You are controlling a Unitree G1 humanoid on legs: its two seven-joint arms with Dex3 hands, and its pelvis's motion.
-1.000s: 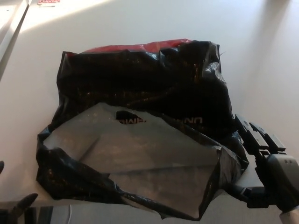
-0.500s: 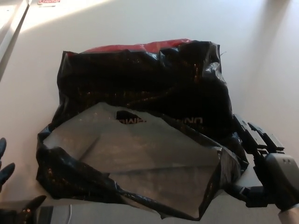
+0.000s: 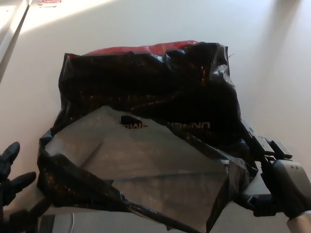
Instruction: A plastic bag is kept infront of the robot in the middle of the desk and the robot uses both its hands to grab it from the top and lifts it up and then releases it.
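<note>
I see the plastic bag (image 3: 146,131) lying mid-desk (image 3: 146,24). My left hand (image 3: 12,187) sits at its near-left corner, my right hand (image 3: 274,179) near-right, possibly touching it.

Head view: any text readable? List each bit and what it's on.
Pale lettering on the black plastic bag, about mid-bag: upside down and partly hidden in a fold, too blurred to read for certain.
Red and white label at the desk's far left edge: cut off by the frame, too small to read.
Nothing else with writing shows.
</note>
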